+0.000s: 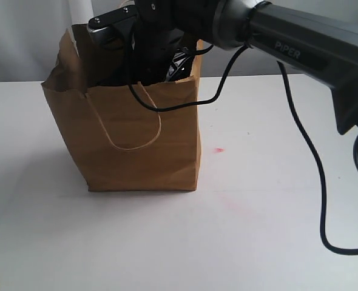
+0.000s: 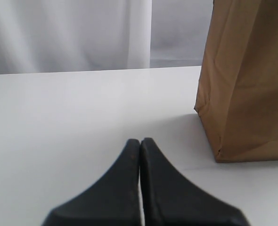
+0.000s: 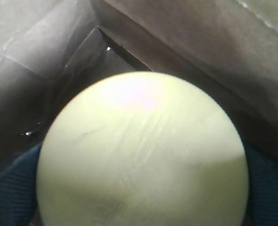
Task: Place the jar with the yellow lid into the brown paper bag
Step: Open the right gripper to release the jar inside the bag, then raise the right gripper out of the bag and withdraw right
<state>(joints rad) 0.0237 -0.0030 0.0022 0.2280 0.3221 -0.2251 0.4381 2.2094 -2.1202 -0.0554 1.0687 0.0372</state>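
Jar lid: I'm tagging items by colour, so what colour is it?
The jar lid looks pale yellow, clearest in the right wrist view.

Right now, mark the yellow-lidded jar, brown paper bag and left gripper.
yellow-lidded jar (image 3: pixel 141 150), right wrist view, middle of its lid.
brown paper bag (image 1: pixel 142 168), exterior view, front wall.
left gripper (image 2: pixel 140 141), left wrist view, between closed fingertips.

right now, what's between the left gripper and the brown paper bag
Nothing but bare white table; the left wrist view shows it between the left gripper and the brown paper bag.
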